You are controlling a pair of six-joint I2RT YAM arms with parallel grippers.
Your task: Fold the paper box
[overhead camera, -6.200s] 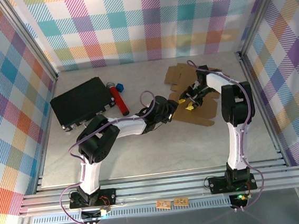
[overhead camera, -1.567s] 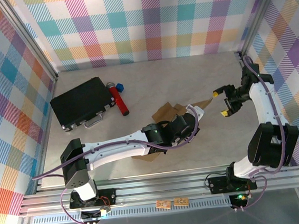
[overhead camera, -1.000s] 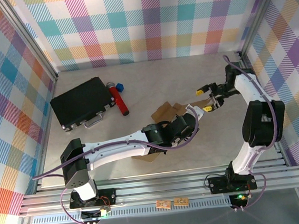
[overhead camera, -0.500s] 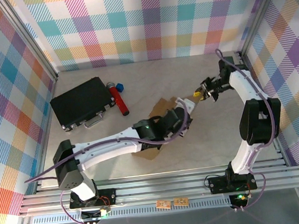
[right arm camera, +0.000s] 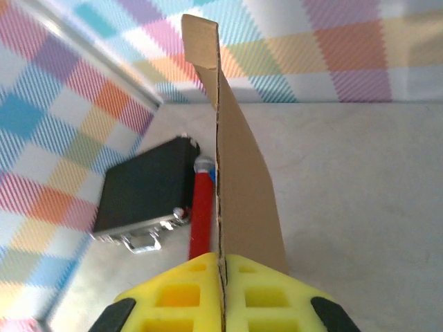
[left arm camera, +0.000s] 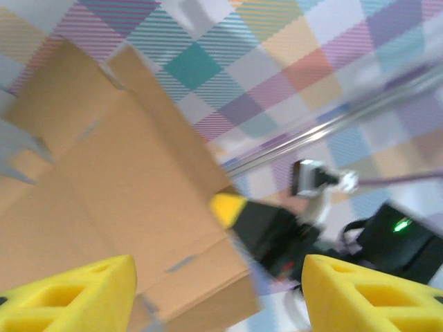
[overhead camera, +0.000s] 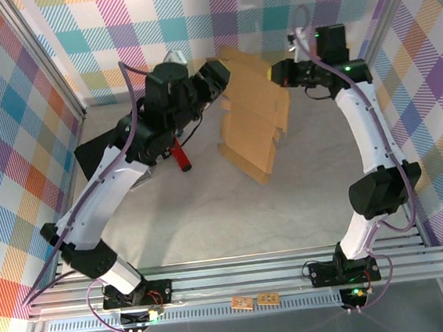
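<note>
At the far left of the table [overhead camera: 211, 222], in the overhead view, we see the black case [overhead camera: 88, 153] lying flat, partly hidden under the raised left arm. In the right wrist view the same case [right arm camera: 145, 190] shows its latches and handle on the near edge. Just right of it lies a red cylinder [overhead camera: 181, 157] with a grey cap; the right wrist view shows it [right arm camera: 200, 218] close beside the case.

Further right, the left gripper [overhead camera: 214, 74] is lifted high, near the back plaid wall [overhead camera: 115, 35], just beside the upper left corner of the paper box [overhead camera: 253, 124]. We cannot tell whether it touches the cardboard. In its own wrist view, the left gripper [left arm camera: 221, 294] has its yellow fingertips [left arm camera: 76, 294] spread wide with nothing between them, and the brown sheet [left arm camera: 118, 200] lies beyond them.

The paper box is an unfolded, flat sheet of corrugated cardboard with creases and flaps. It is off the table and hangs down towards it from its top edge.

On the right, the right gripper [overhead camera: 279, 74] grips the sheet at its upper right edge. In the right wrist view, the gripper [right arm camera: 220, 285] has its yellow pads [right arm camera: 173, 294] pressed together on the cardboard [right arm camera: 239, 187], which we see edge-on, rising upright from the pinch. The left wrist view also catches this gripper [left arm camera: 239, 211] clamped at the sheet's edge.
</note>
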